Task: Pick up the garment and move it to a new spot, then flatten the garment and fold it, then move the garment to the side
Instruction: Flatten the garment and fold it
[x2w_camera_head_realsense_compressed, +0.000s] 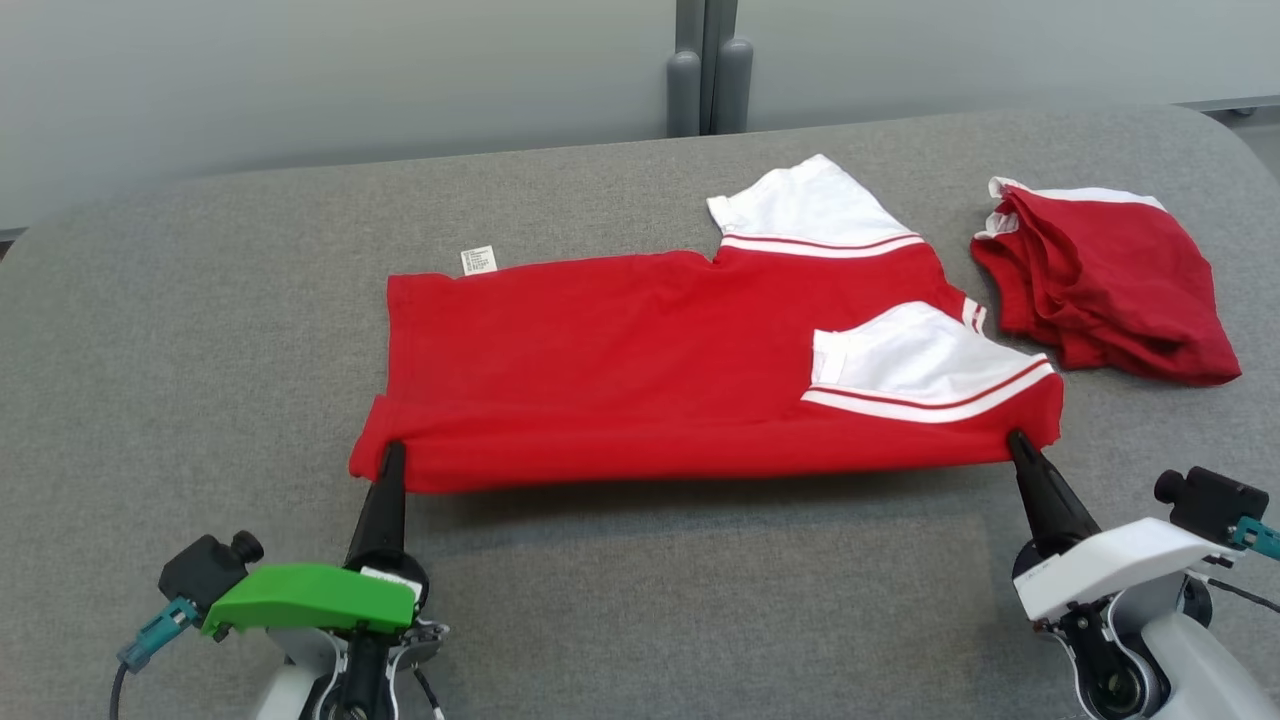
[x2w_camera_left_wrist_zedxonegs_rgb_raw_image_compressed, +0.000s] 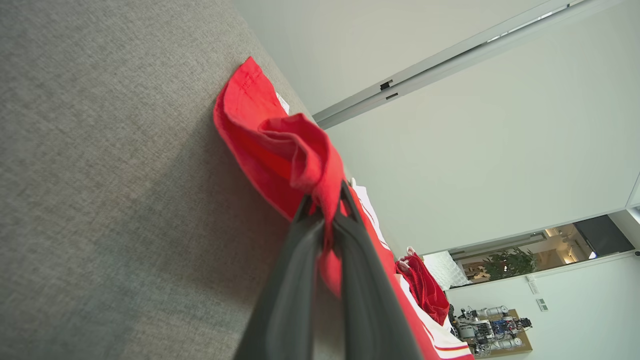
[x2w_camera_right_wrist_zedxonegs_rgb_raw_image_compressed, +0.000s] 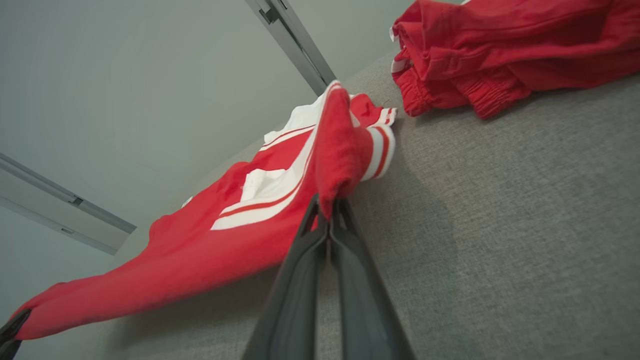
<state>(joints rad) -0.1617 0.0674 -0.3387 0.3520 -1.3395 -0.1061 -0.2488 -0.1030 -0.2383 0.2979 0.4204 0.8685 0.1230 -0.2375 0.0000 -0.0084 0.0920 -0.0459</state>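
The garment (x2w_camera_head_realsense_compressed: 640, 370) is a red T-shirt with white sleeves, spread sideways on the grey table with one sleeve folded over its body. Its near edge hangs taut and slightly raised between both grippers. My left gripper (x2w_camera_head_realsense_compressed: 392, 450) is shut on the garment's near left corner; the left wrist view has red cloth (x2w_camera_left_wrist_zedxonegs_rgb_raw_image_compressed: 305, 160) bunched between the dark fingers (x2w_camera_left_wrist_zedxonegs_rgb_raw_image_compressed: 295, 280). My right gripper (x2w_camera_head_realsense_compressed: 1016, 438) is shut on the near right corner by the striped sleeve, and in the right wrist view the garment (x2w_camera_right_wrist_zedxonegs_rgb_raw_image_compressed: 280, 200) rises from the gripper (x2w_camera_right_wrist_zedxonegs_rgb_raw_image_compressed: 327, 205).
A second red garment (x2w_camera_head_realsense_compressed: 1100, 280) with white trim lies crumpled at the right of the table (x2w_camera_head_realsense_compressed: 200, 330), close to the shirt's sleeve end. Beyond the table's far edge a grey post (x2w_camera_head_realsense_compressed: 708, 70) stands against a pale wall.
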